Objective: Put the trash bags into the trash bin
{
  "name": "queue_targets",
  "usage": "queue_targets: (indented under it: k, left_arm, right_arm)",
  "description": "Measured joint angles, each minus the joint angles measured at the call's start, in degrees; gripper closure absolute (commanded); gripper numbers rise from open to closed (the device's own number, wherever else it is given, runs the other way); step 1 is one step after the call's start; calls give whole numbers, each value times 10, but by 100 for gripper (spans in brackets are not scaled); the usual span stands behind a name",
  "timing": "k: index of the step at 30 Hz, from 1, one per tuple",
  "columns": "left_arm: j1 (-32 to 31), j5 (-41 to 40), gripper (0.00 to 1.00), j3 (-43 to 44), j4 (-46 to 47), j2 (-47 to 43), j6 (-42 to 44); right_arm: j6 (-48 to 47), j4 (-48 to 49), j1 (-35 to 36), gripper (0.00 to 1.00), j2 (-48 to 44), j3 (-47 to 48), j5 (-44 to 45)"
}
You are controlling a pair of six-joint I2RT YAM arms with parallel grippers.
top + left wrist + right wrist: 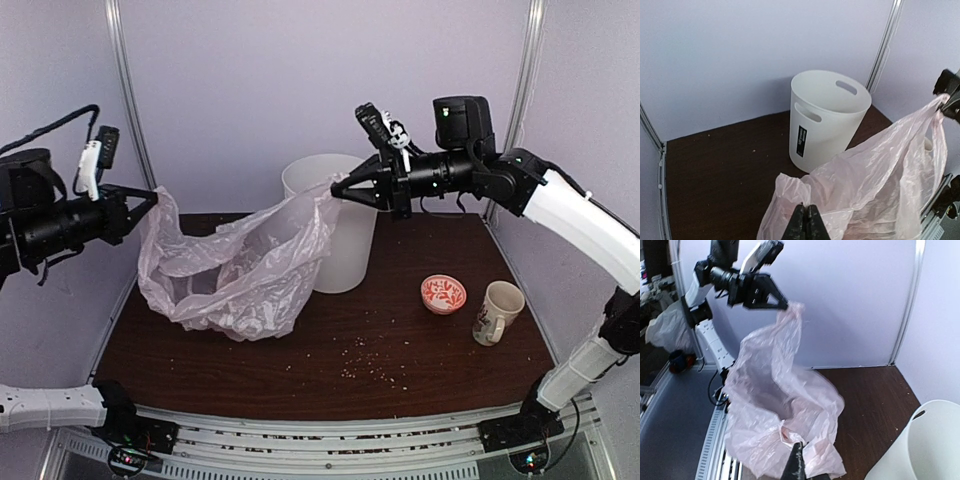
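Observation:
The pale-pink trash bag (235, 270) hangs stretched open between my two grippers, its bottom hanging in the air above the table left of the trash bin (335, 225). My left gripper (152, 195) is shut on the bag's left edge, high at the left. My right gripper (336, 188) is shut on the bag's right edge, just above the bin's rim. In the left wrist view the fingers (807, 222) pinch the bag (875, 170) with the bin (827, 117) behind. In the right wrist view my right gripper (796, 462) pinches the bag (775, 405); the bin (927, 445) is at lower right.
A small red-patterned bowl (443, 294) and a floral mug (497, 312) stand on the table's right side. Crumbs (375, 365) are scattered near the front middle. Purple walls enclose the back and sides.

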Motion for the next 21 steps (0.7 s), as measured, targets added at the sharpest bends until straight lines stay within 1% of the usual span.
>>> queue_targets:
  k: [3,6,10,13,14,17,19,21]
  left_arm:
    - [0,-11,100,-20,-2,42,-1]
    - [0,-38,100,-47,-6,61,-7]
    - [0,-101,100,-57,-12,75,-10]
    - [4,-156,100,-51,-9,101,4]
    - [9,-169,100,-42,-7,114,13]
    - [31,-205,100,16,14,173,48]
    - [41,-227,100,103,19,225,75]
    - [42,-237,100,183,28,259,91]
  right_arm:
    - [50,32,-19,100,38,17,7]
    - [94,39,-24,100,98,24,30]
    - [134,18,-24,100,205,60,45]
    - [151,-12,-23,100,286,122,52]
    - [151,-25,-21,100,304,147,62]
    - [148,-54,-21,100,363,281,102]
    - [144,-56,-21,100,378,362,123]
    - [134,-45,-23,100,374,426,143]
